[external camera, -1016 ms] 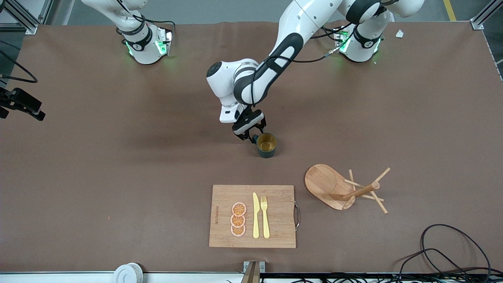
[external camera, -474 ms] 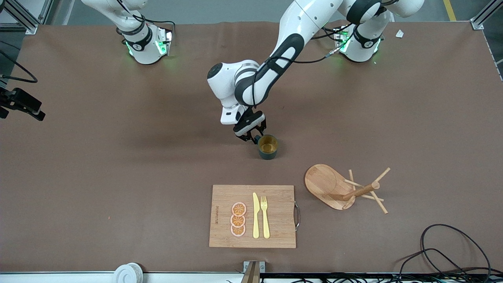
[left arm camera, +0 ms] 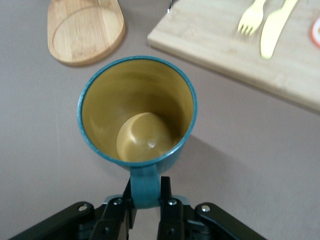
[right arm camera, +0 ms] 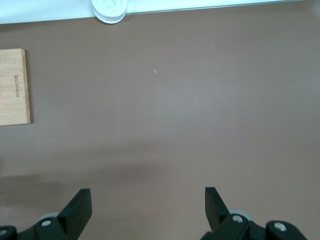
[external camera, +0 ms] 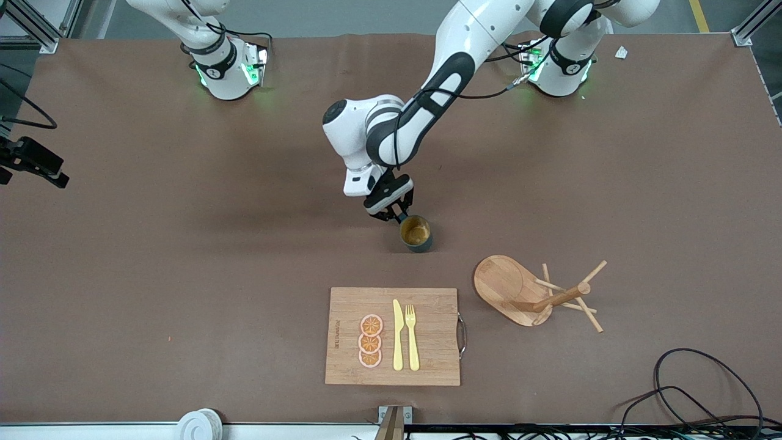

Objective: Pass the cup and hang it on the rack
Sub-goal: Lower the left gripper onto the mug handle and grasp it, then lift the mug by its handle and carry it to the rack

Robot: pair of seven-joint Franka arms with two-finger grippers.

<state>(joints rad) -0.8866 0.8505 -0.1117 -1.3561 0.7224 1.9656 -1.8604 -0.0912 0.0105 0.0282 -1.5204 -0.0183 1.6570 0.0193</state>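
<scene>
The dark teal cup (external camera: 416, 233) with a yellowish inside is at the middle of the table, farther from the front camera than the cutting board. My left gripper (external camera: 396, 214) is shut on its small side handle; in the left wrist view the cup (left arm camera: 137, 110) fills the middle and the gripper (left arm camera: 145, 192) clamps the handle. The cup looks slightly tilted. The wooden rack (external camera: 537, 294), with an oval base, post and thin pegs, stands toward the left arm's end; its base (left arm camera: 85, 30) shows in the left wrist view. My right gripper (right arm camera: 147, 200) is open and empty over bare table.
A bamboo cutting board (external camera: 394, 336) with a yellow knife (external camera: 398, 335), a fork (external camera: 412, 336) and orange slices (external camera: 370, 341) lies near the front edge. A white roll (external camera: 199, 423) sits at the table's front edge. Black cables (external camera: 702, 391) lie at the front corner.
The left gripper has just closed on the handle. The cup has shifted slightly toward the front camera and tipped a little. The right arm has not moved.
</scene>
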